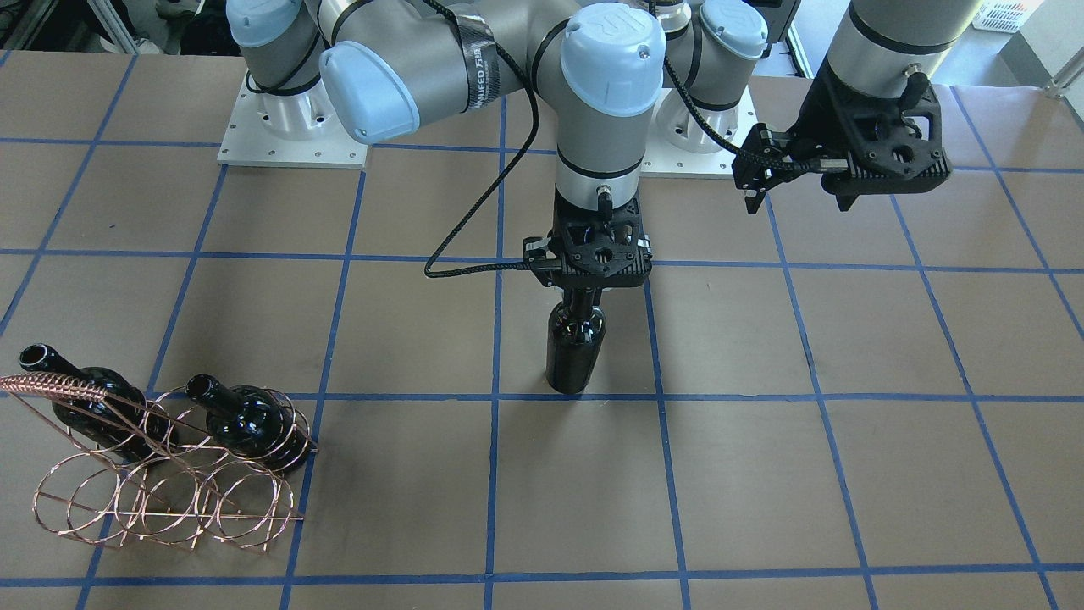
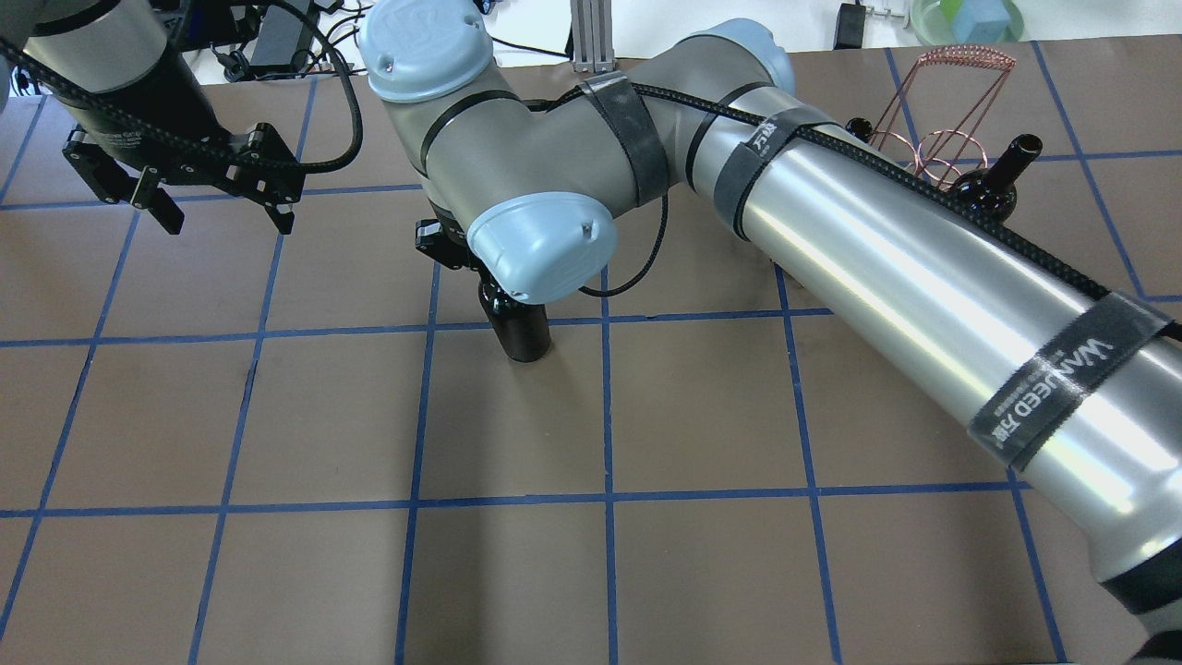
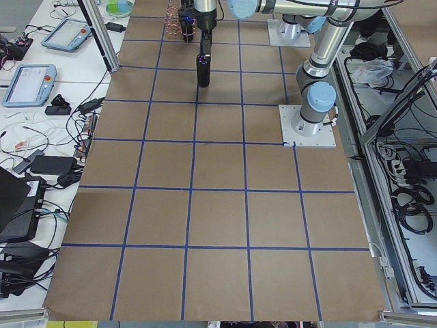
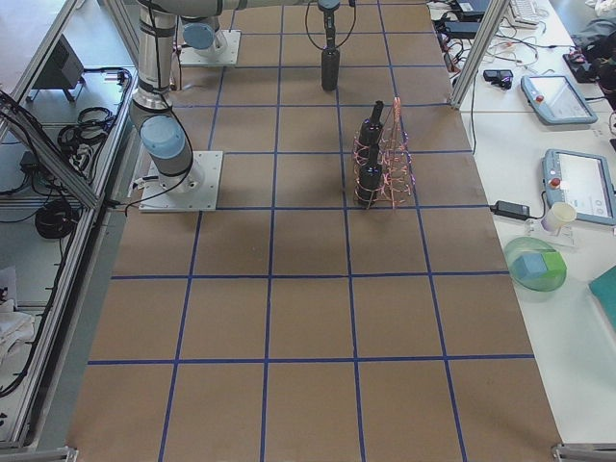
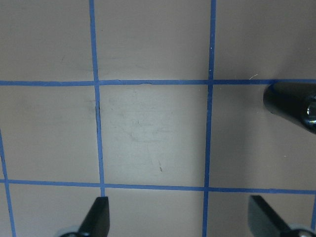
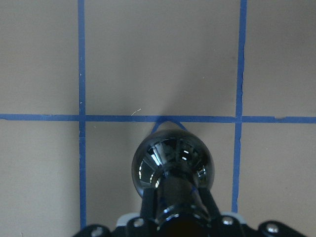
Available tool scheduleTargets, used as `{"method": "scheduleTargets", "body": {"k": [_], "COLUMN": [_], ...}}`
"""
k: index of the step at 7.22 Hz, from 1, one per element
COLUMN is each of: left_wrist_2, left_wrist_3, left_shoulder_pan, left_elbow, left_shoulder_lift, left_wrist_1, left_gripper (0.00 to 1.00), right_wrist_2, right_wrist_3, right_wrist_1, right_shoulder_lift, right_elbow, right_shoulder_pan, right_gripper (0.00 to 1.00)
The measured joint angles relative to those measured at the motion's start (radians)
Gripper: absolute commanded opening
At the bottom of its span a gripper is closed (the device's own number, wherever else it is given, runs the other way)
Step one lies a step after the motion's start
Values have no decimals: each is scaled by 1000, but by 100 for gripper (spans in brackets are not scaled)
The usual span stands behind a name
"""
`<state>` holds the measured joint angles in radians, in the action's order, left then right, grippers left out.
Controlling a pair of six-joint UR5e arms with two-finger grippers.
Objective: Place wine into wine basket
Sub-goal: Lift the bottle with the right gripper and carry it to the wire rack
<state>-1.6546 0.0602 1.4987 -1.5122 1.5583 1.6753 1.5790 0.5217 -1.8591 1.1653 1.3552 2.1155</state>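
**Wine gripped by the neck, well short of the basket**

Shows the right gripper (image 1: 583,295) clamped on the neck of the wine (image 1: 576,347), jaws pressed to the glass just above the shoulder. Holds the bottle upright near the middle of the table (image 1: 762,474), base on or barely off the surface — cannot tell which. Grips high, most likely, to leave the whole body free for sliding into a ring. Sets the wine basket (image 1: 169,491) at about 8 o'clock from the bottle in the front-facing view, well apart, with two other bottles (image 1: 246,419) already lodged in it, necks slanting toward 11 o'clock. Parks the left gripper (image 2: 226,217) at about 2 o'clock in the same view, raised, jaws apart and empty — probably for clearance from the right arm's path. Calls next for a carry toward 8 o'clock and a tilt to match the lodged bottles
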Motion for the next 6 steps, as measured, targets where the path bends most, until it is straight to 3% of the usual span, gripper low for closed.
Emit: {"method": "scheduleTargets", "body": {"k": [3, 6], "left_wrist_2": [80, 93], "left_wrist_3": [-16, -71], "left_shoulder_pan": [6, 34], "left_elbow": [-5, -15], "left_shoulder_lift": [-13, -34], "left_wrist_1": [-1, 1], "left_gripper": [100, 100], "right_wrist_2": [-9, -7], "right_wrist_3": [-124, -422], "right_wrist_1": [143, 314], "right_shoulder_lift": [122, 248], "right_elbow": [1, 2], "right_shoulder_pan": [-126, -344], "right_gripper": [18, 17]}}
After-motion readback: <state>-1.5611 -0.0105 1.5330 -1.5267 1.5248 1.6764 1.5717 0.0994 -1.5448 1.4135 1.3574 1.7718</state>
